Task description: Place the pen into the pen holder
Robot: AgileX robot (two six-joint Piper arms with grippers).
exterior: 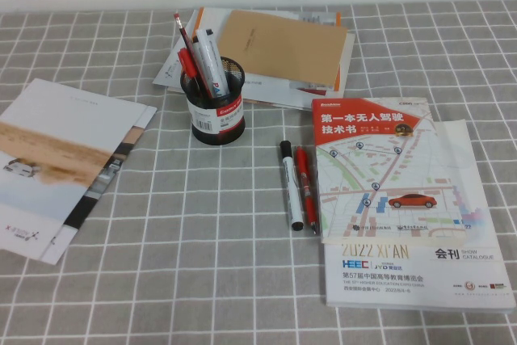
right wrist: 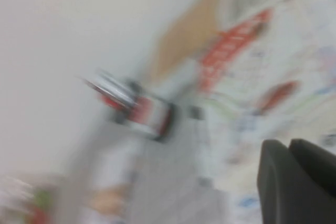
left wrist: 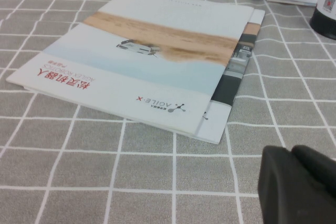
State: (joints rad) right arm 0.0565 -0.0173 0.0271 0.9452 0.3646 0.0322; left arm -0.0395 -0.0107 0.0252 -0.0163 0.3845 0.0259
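The pen (exterior: 290,185), a white marker with a black cap, lies flat on the checked cloth beside a slim red pen (exterior: 304,187), just left of a catalogue. The pen holder (exterior: 215,107), a black mesh cup with a red-and-white label, stands upright behind them with several pens in it. Its edge shows in the left wrist view (left wrist: 324,17). Neither gripper shows in the high view. My left gripper (left wrist: 292,153) is shut and empty, low over the cloth near a brochure. My right gripper (right wrist: 290,148) is shut and empty in the air short of the catalogue; its view is motion-blurred.
A white and tan brochure (exterior: 56,159) lies at the left, also in the left wrist view (left wrist: 147,56). A thick catalogue (exterior: 404,216) lies at the right. A brown envelope on papers (exterior: 275,50) lies behind the holder.
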